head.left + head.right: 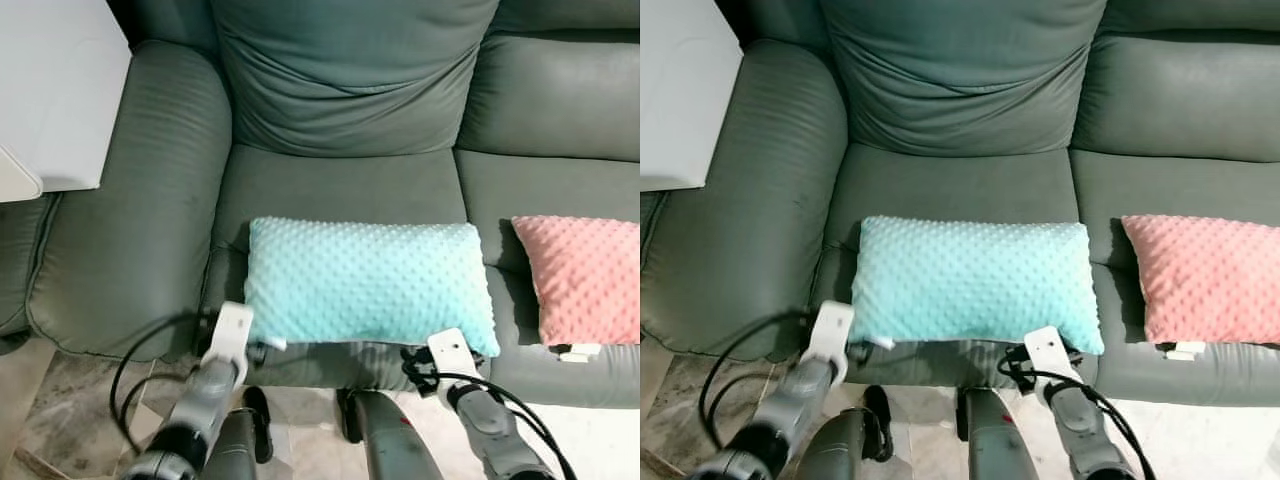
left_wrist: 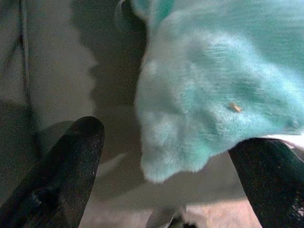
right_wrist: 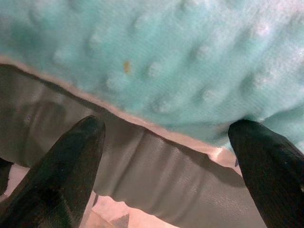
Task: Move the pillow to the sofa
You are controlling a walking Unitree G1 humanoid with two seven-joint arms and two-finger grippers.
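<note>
A teal dotted pillow [image 1: 368, 280] lies flat on the grey-green sofa [image 1: 340, 185], on the left seat with its near edge over the seat's front. My left gripper [image 2: 168, 135] is open at the pillow's near left corner, which hangs fluffy between its two black fingers [image 2: 71, 166]. At the near right corner my right gripper [image 3: 166, 123] is open too, its fingers [image 3: 71, 166] spread just below the pillow's seamed edge and against the sofa's front. Both wrists [image 1: 232, 335] [image 1: 448, 352] are at the seat's front edge.
A pink dotted pillow [image 1: 585, 275] lies on the seat to the right. The sofa's broad armrest [image 1: 140, 200] rises on the left, with a white tabletop [image 1: 50, 90] beyond it. Pale tiled floor [image 1: 80, 400] and black cables [image 1: 140, 370] are below the seat.
</note>
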